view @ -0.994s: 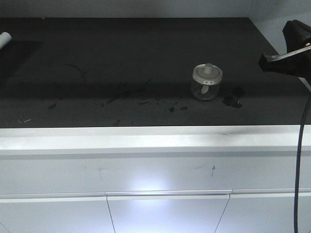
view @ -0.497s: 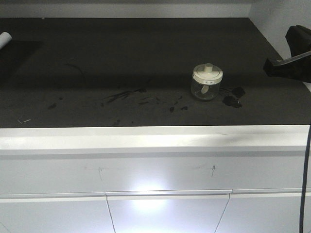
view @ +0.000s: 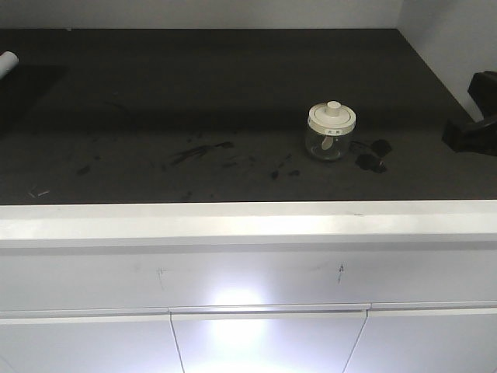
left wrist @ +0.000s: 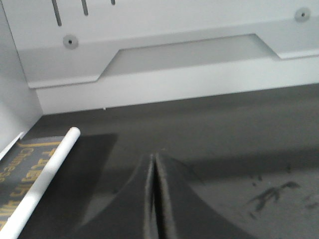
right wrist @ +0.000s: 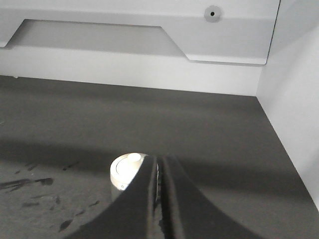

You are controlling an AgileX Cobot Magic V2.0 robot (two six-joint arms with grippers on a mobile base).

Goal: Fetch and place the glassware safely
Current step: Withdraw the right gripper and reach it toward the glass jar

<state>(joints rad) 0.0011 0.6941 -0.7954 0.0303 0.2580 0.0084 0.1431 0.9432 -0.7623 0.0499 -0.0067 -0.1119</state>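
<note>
The jar [view: 331,134] stands upright on the counter [view: 155,101], right of centre, held by nothing. My right gripper [right wrist: 159,199] hangs near it on the right, jaws pressed together and empty. My left gripper [left wrist: 152,199] is likewise, over at the left. I judge the fetch not yet begun: grasp, lift and placing all remain.

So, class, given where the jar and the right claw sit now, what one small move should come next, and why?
Probably open the right claw first. In the right wrist view its fingers are pressed together, while the lidded jar stands upright and untouched on the dark counter just ahead, slightly to the left. A shut claw cannot close round it.
</note>
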